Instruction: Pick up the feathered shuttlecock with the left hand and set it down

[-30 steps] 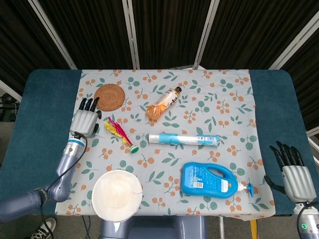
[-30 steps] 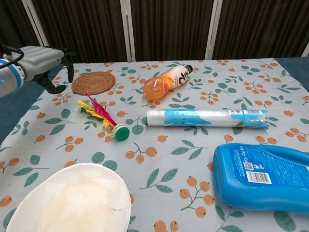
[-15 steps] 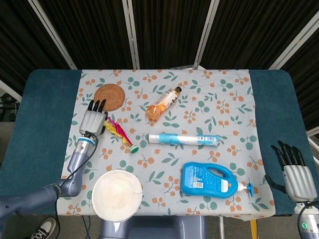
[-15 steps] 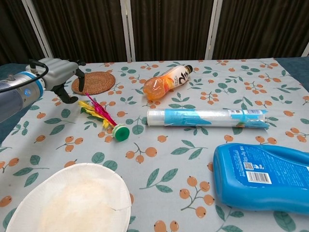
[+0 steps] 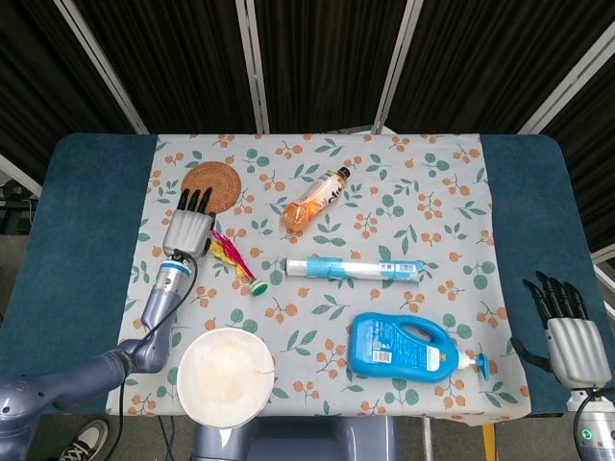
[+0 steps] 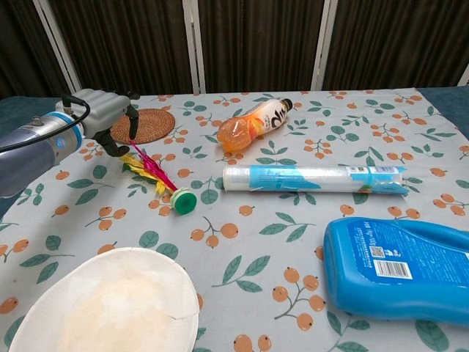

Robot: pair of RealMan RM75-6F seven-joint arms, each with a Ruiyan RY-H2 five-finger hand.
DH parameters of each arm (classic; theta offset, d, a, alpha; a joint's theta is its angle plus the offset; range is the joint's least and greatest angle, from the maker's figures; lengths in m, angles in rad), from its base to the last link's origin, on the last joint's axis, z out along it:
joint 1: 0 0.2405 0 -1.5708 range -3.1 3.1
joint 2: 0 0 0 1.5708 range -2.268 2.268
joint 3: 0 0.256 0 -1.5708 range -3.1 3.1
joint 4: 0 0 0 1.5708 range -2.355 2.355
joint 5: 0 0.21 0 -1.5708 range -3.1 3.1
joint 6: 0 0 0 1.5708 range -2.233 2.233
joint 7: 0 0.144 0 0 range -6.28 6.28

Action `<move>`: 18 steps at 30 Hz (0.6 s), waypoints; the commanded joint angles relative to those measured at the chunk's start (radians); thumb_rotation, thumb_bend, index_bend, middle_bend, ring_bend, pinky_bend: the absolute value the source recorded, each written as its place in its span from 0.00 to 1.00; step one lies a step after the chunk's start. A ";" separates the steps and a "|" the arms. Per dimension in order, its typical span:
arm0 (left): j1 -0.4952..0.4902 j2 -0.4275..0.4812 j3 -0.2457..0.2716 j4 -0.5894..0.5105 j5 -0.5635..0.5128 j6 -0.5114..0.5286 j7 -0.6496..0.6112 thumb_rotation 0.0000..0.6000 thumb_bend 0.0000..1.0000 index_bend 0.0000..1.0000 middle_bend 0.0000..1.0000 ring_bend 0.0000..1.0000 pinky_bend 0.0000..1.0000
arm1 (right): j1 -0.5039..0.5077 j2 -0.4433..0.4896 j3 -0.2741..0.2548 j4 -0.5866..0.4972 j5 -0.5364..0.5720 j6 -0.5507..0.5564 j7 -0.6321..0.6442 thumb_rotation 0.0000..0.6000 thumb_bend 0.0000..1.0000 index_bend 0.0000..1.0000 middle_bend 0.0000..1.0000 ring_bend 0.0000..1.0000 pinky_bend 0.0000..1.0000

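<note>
The feathered shuttlecock (image 5: 233, 259) (image 6: 156, 176) lies on the flowered cloth, pink and yellow feathers pointing back-left, green base toward the front. My left hand (image 5: 188, 229) (image 6: 110, 119) hovers just left of the feather tips, open, fingers pointing away and down, holding nothing. It stands close to the feathers; contact cannot be told. My right hand (image 5: 571, 331) hovers open well above the table's right front edge, far from the shuttlecock; the chest view does not show it.
A round woven coaster (image 5: 211, 185) (image 6: 143, 125) lies just behind the left hand. An orange drink bottle (image 5: 314, 200), a blue-white tube (image 5: 355, 268), a blue detergent bottle (image 5: 404, 347) and a white paper plate (image 5: 224, 376) also lie on the cloth.
My left hand has moved right and slightly away, from the cloth's left edge to right beside the shuttlecock's feathers. The shuttlecock and right hand have stayed put.
</note>
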 commanded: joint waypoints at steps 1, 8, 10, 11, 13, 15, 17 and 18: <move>-0.010 -0.014 0.001 0.020 -0.006 -0.013 0.002 1.00 0.37 0.47 0.00 0.00 0.00 | 0.000 0.000 0.001 0.001 0.000 0.000 -0.001 1.00 0.15 0.10 0.00 0.00 0.01; -0.024 -0.033 0.001 0.048 -0.011 -0.022 0.011 1.00 0.37 0.48 0.00 0.00 0.00 | 0.001 -0.001 0.002 0.002 0.001 0.000 0.001 1.00 0.15 0.10 0.00 0.00 0.01; -0.028 -0.039 -0.001 0.054 -0.013 -0.024 0.010 1.00 0.37 0.49 0.00 0.00 0.00 | 0.001 -0.002 0.002 0.002 0.001 -0.001 0.001 1.00 0.15 0.10 0.00 0.00 0.01; -0.028 -0.041 -0.001 0.055 -0.014 -0.025 0.009 1.00 0.37 0.50 0.00 0.00 0.00 | 0.001 -0.002 0.002 0.002 0.001 -0.001 0.001 1.00 0.15 0.10 0.00 0.00 0.01; -0.031 -0.046 -0.001 0.061 -0.016 -0.027 0.011 1.00 0.39 0.51 0.00 0.00 0.00 | 0.001 -0.002 0.002 0.002 0.001 -0.001 0.002 1.00 0.15 0.10 0.00 0.00 0.01; -0.033 -0.051 0.002 0.067 -0.014 -0.026 0.012 1.00 0.42 0.52 0.00 0.00 0.00 | 0.001 -0.002 0.002 0.002 0.001 -0.001 0.003 1.00 0.15 0.10 0.00 0.00 0.01; -0.033 -0.053 0.003 0.070 -0.013 -0.027 0.011 1.00 0.45 0.54 0.00 0.00 0.00 | 0.001 -0.002 0.002 0.002 0.002 -0.002 0.004 1.00 0.15 0.10 0.00 0.00 0.01; -0.032 -0.053 0.004 0.072 -0.014 -0.027 0.012 1.00 0.46 0.55 0.00 0.00 0.00 | 0.001 -0.002 0.002 0.001 0.002 -0.002 0.004 1.00 0.15 0.10 0.00 0.00 0.01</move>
